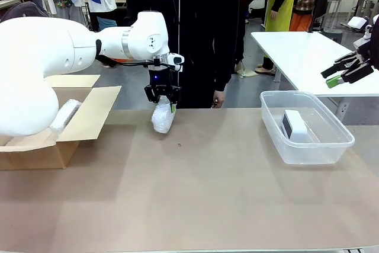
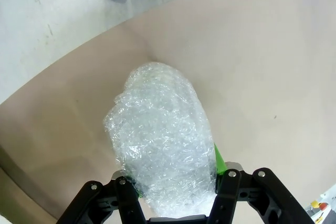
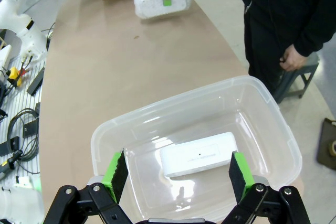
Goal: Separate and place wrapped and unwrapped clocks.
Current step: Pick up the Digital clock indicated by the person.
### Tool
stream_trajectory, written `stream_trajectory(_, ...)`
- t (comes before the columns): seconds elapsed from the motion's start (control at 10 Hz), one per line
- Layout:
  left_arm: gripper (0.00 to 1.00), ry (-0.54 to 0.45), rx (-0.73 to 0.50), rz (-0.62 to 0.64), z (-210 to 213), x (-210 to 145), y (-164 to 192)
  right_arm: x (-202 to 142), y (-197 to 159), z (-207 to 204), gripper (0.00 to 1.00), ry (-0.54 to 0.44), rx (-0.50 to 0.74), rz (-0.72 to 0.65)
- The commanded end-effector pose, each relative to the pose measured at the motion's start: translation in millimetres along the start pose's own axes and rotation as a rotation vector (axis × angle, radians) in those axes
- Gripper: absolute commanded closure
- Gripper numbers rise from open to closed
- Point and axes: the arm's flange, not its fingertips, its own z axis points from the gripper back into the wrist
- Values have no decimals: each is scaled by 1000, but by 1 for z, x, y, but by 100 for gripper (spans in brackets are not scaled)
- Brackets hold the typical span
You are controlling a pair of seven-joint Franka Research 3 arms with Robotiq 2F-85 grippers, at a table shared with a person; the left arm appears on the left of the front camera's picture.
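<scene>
Brown table (image 1: 195,194) runs across the front view, bare in the near half. Left arm (image 1: 53,57) reaches in from the left side, big white links, gripper pointing down. Cardboard box (image 1: 71,122) sits open at the table's left edge, flaps out, one wrapped clock (image 1: 64,117) lying inside it against the flap. Clear plastic bin (image 1: 305,125) stands on the right side of the table, well apart from the box; bare white clock (image 1: 294,126) lies on the bin floor, seen as a white slab in the right wrist view (image 3: 199,155). Person in black (image 1: 189,28) stands at the far edge, one hand (image 3: 290,59) hanging by the table rim. Second wrapped clock (image 1: 163,117) is clamped in the left gripper (image 1: 162,95), between box and bin near the far edge, its lower end at the tabletop; green pads press both sides of the bubble wrap (image 2: 160,137). Right gripper (image 1: 346,70) hovers above and beyond the bin, jaws spread wide, holding nothing; its fingers (image 3: 116,174) frame the bin from above.
</scene>
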Motion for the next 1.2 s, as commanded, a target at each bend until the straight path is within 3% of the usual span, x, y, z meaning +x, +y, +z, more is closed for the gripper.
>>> stream_trajectory(0.0, 100, 12, -3, -52, 15, -14, 3, 1, 1, -2, 0, 5, -10, -7)
stream_trajectory(0.2, 100, 11, 36, -98, 42, -22, 4, 1, 1, -2, 0, 5, -10, -7)
stream_trajectory(0.3, 64, 0, 36, -118, 54, -24, 5, 1, 1, -2, 0, 5, -10, -7)
stream_trajectory(0.4, 64, -1, 39, -136, 65, -25, 7, 1, 1, -2, 0, 5, -10, -7)
stream_trajectory(0.5, 84, 0, 42, -158, 74, -25, 7, 1, 1, -2, 0, 5, -10, -7)
stream_trajectory(0.6, 64, -4, 50, -170, 83, -23, 7, 1, 1, -2, 0, 5, -10, -7)
stream_trajectory(0.7, 100, -5, 62, -180, 91, -21, 8, 1, 1, -2, 0, 5, -10, -7)
stream_trajectory(0.8, 84, -5, 74, -195, 101, -18, 8, 1, 1, -2, 0, 5, -10, -7)
stream_trajectory(0.9, 100, -5, 84, -206, 109, -15, 8, 1, 1, -2, 0, 5, -10, -7)
stream_trajectory(1.1, 100, 4, 100, -232, 119, -8, 6, 1, 1, -2, 0, 5, -10, -7)
